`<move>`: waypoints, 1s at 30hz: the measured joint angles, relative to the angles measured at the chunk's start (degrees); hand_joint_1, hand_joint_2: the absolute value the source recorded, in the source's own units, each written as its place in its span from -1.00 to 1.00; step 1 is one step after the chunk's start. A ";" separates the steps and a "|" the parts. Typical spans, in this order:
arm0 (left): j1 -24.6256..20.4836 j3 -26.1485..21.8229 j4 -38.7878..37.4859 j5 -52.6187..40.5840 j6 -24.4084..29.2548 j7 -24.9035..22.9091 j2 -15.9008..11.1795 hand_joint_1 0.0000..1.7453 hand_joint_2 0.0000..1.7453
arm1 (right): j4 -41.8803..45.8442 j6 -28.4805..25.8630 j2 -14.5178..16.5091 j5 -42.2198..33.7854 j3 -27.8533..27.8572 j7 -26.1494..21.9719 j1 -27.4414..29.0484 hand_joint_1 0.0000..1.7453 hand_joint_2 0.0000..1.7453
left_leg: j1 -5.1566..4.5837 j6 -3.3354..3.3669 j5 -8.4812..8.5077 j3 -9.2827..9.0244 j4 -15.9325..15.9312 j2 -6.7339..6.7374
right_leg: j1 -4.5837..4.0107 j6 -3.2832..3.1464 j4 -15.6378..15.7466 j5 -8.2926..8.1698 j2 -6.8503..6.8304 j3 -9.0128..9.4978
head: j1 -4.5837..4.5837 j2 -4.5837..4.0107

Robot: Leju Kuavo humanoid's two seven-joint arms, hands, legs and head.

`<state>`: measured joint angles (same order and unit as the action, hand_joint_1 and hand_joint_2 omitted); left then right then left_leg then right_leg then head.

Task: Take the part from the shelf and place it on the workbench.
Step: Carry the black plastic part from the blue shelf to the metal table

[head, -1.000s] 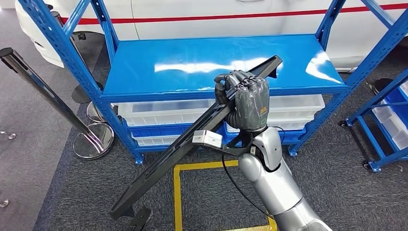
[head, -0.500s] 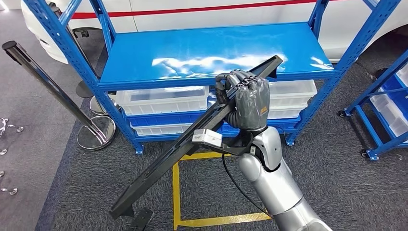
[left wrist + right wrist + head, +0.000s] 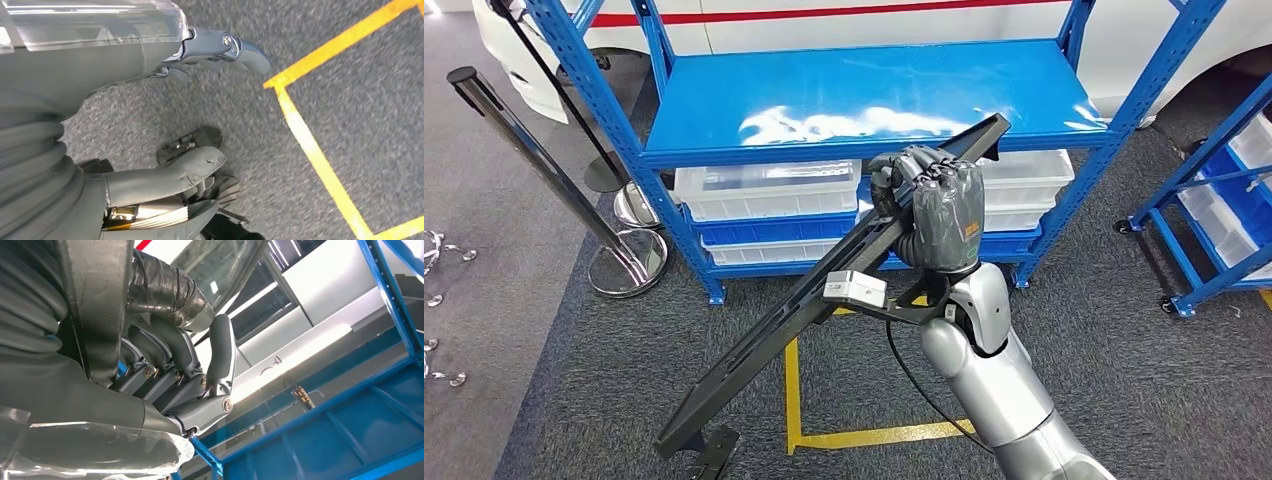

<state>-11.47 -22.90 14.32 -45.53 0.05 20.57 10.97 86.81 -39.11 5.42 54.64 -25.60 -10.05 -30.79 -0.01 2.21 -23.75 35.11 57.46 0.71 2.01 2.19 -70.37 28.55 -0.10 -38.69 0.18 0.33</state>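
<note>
My right hand [image 3: 936, 208] grips the long black part [image 3: 824, 296], already off the blue shelf [image 3: 864, 95] — left hand [image 3: 200, 165] slack and holding nothing, workbench placement yet to do.

Blue shelf [image 3: 874, 95] stands close ahead — stanchion posts [image 3: 534, 165] left, wheeled rack [image 3: 1214, 200] right.

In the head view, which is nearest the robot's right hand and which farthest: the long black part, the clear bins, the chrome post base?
From the right hand:
1. Long black part: gripped in it.
2. Clear bins: just behind, under the shelf.
3. Chrome post base: far left, on the floor.
</note>
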 joint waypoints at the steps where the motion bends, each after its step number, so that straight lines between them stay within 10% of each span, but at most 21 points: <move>1: -0.02 0.00 0.01 0.01 -0.01 0.00 -0.03 -1.00 1.00 | 0.01 -0.01 0.01 0.00 -0.01 0.00 -0.04 1.00 1.00 | 0.18 -0.37 0.06 1.06 0.95 -0.02 | 0.03 0.42 3.01 -0.23 -0.02 2.24 | -0.02 0.00; 3: -0.01 0.01 0.02 0.02 -0.02 0.01 -0.03 -1.00 1.00 | 0.09 -0.03 0.01 -0.01 -0.01 0.00 -0.03 1.00 1.00 | 0.25 -1.10 0.20 2.63 2.63 -0.11 | -0.07 0.13 7.11 0.65 0.13 4.69 | 0.04 0.00; 7: 0.09 0.01 0.02 0.04 -0.03 0.01 -0.01 -1.00 1.00 | 0.16 -0.02 0.01 -0.02 -0.02 0.02 -0.06 1.00 1.00 | 0.52 -2.42 0.21 3.87 3.85 -0.27 | -0.49 -2.39 7.66 0.03 0.31 3.75 | 0.10 0.00; 11: 0.17 0.03 0.02 0.07 -0.03 0.00 0.01 -1.00 1.00 | 0.17 0.01 0.05 -0.02 -0.02 0.01 -0.20 1.00 1.00 | 0.74 -2.99 -8.89 5.89 13.13 -0.32 | -0.91 -4.08 7.94 -2.41 0.07 1.30 | 0.12 0.00; 13: 0.16 0.03 0.02 0.07 -0.03 0.00 0.01 -1.00 1.00 | 0.16 0.02 0.05 -0.02 -0.02 0.02 -0.20 1.00 1.00 | 0.72 -2.82 -10.16 5.65 17.45 -0.33 | -1.35 -4.25 7.93 -3.75 0.02 -0.38 | 0.11 0.00; 18: -0.14 0.03 0.03 0.10 -0.03 0.02 0.01 -1.00 1.00 | 0.25 0.01 0.08 -0.02 -0.02 0.02 -0.20 1.00 1.00 | -0.30 -1.01 -7.26 -5.71 4.07 -0.42 | -1.56 -3.77 8.33 -7.23 0.05 -3.41 | 0.10 0.00; 20: -0.27 0.03 0.04 0.16 -0.03 0.03 0.01 -1.00 1.00 | 0.30 0.01 0.13 -0.02 -0.02 0.02 -0.25 1.00 1.00 | -0.91 -0.68 -7.24 -7.10 0.79 -0.48 | -1.13 -3.04 9.37 -8.73 -0.03 -3.23 | 0.09 0.00; 23: -0.32 0.03 0.04 0.17 -0.03 0.03 0.07 -1.00 1.00 | 0.22 0.04 0.14 -0.01 -0.02 0.02 -0.31 1.00 1.00 | -0.87 0.22 -3.76 -6.21 -1.49 -0.21 | -0.96 -2.30 9.53 -7.57 0.12 -3.67 | 0.08 0.00; 27: -0.32 0.11 0.04 0.25 0.01 0.02 0.23 -1.00 1.00 | 0.01 0.05 0.07 -0.04 -0.02 0.05 -0.28 1.00 1.00 | -0.64 0.49 0.01 -2.59 -2.04 0.07 | -0.97 -1.83 -1.73 2.79 0.14 -5.18 | 0.06 0.00; 30: -0.22 0.18 0.04 0.23 0.01 0.00 0.35 -1.00 1.00 | -0.20 0.05 0.03 -0.04 -0.02 0.07 -0.26 1.00 1.00 | -0.41 -0.02 2.13 1.19 -1.02 0.20 | -0.63 -1.16 -4.44 -0.26 0.07 -2.43 | 0.06 0.00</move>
<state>-11.70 -22.71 14.36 -45.29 0.07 20.57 11.32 86.61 -39.06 5.45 54.60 -25.62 -9.98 -31.05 -0.42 2.19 -21.62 36.30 56.44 0.92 1.38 1.03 -74.80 28.29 -0.03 -41.12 0.24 0.33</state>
